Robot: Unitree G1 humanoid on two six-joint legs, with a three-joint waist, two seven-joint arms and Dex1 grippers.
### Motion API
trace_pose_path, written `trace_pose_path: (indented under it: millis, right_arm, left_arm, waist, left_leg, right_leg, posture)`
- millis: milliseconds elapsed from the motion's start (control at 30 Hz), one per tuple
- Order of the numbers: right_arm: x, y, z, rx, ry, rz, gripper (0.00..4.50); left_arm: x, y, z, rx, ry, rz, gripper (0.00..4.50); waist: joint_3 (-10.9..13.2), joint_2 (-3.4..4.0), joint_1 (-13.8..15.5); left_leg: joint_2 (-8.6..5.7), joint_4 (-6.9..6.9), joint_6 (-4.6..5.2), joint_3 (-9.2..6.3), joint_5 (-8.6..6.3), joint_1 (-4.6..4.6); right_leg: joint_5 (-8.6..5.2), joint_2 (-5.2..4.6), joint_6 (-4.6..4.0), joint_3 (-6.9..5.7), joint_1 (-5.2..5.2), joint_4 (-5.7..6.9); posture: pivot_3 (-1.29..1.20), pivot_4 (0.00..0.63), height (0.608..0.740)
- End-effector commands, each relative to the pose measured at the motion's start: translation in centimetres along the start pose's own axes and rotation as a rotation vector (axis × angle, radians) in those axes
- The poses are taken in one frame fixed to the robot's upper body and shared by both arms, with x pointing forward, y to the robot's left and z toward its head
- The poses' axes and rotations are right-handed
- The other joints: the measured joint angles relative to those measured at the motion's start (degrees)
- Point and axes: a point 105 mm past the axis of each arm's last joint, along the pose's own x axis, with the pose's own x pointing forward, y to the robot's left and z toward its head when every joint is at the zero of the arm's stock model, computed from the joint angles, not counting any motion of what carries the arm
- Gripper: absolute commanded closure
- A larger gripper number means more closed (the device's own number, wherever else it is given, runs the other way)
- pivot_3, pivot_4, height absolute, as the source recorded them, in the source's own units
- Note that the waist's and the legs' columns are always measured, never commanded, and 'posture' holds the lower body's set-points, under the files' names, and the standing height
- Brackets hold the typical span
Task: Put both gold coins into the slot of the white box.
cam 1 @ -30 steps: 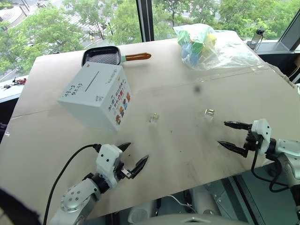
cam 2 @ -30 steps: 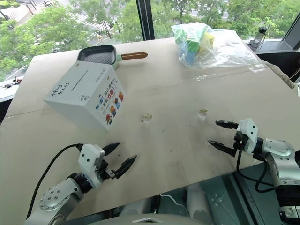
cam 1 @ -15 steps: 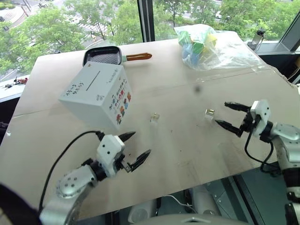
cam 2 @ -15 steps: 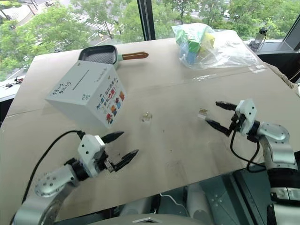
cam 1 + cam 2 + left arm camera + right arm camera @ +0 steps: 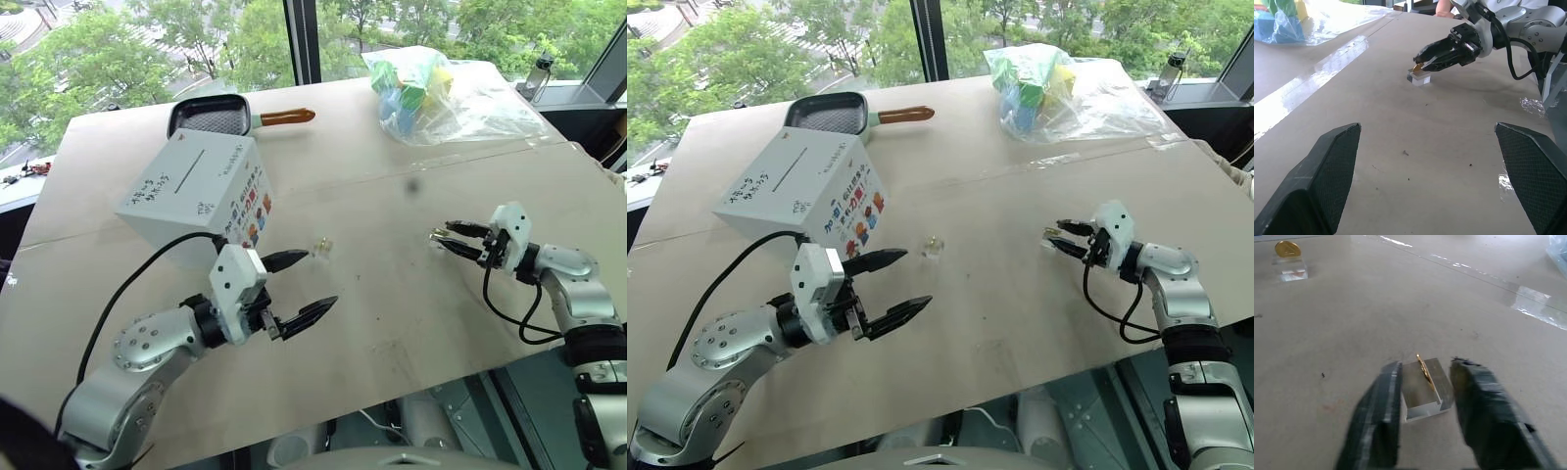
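– Change, right side?
– Right gripper point(image 5: 438, 240) moved in from open table to the coin point(image 5: 1423, 369) on its clear block point(image 5: 1422, 389); jaws narrowed around it.
– Left?
– Left gripper point(image 5: 299, 288) raised, nearer the box point(image 5: 196, 191).

The left gripper point(image 5: 299, 288) hovers above the table point(image 5: 392, 323) with its two black fingers spread wide. Just past its upper fingertip sits a small clear block point(image 5: 321, 247) on the tabletop. The white box point(image 5: 199, 192) stands close behind the left wrist, its slot point(image 5: 188, 166) on the upward face. The right gripper point(image 5: 438, 240), fingers drawn near together, has its tips at a second small block, too small to make out.
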Motion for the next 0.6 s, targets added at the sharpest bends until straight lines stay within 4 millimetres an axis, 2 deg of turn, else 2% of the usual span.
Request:
trace_pose_path:
  millis: [33, 233, 400, 533, 600]
  right_arm:
    - [0.0, -0.3, 1.0, -0.055, -0.013, 0.01, 4.46]
    - [-0.4, -0.7, 1.6, -0.035, -0.036, 0.0, 4.46]
    - [-0.4, 0.2, 5.0, 0.185, -0.185, 0.078, 4.46]
    - [0.8, 3.4, 9.0, 0.364, -0.328, 0.24, 4.46]
    - [1.6, 5.4, 10.6, 0.445, -0.39, 0.33, 4.46]
  left_arm:
    - [-0.1, -0.1, 0.3, 0.024, -0.001, 0.003, 0.0]
    - [0.1, 0.1, 0.3, -0.007, -0.027, 0.032, 0.0]
    - [0.9, 0.8, 2.5, -0.239, -0.251, 0.084, 0.0]
    - [2.2, 0.1, 3.2, -0.527, -0.404, 0.038, 0.0]
    - [2.7, 0.5, 3.6, -0.667, -0.498, 0.028, 0.0]
  waist:
    - [0.0, 0.0, -0.05]
    - [0.0, 0.0, -0.19]
    - [0.01, 0.01, -0.08]
    - [0.01, 0.01, -0.26]
    - [0.01, 0.01, -0.25]
  left_leg:
    - [0.0, 0.0, 0.0, 0.0, 0.0, 0.0]
    - [0.0, 0.0, 0.0, -0.01, 0.0, 0.0]
    - [0.0, 0.05, 0.01, -0.05, 0.0, -0.02]
    - [0.02, 0.04, 0.14, -0.2, -0.09, -0.03]
    - [0.02, 0.04, 0.18, -0.27, -0.12, -0.05]
  right_leg:
    - [0.0, 0.01, 0.0, 0.0, 0.0, 0.0]
    - [0.0, 0.01, 0.0, 0.01, 0.0, 0.01]
    - [0.01, -0.06, 0.01, 0.02, 0.0, 0.01]
    - [0.01, -0.08, 0.02, 0.08, 0.0, 0.03]
    - [0.01, -0.08, 0.02, 0.03, 0.0, 0.04]
  posture:
    - [0.0, 0.15, 0.721]
    - [0.0, 0.15, 0.721]
    - [0.0, 0.15, 0.721]
    - [0.0, 0.15, 0.721]
    - [0.0, 0.15, 0.721]
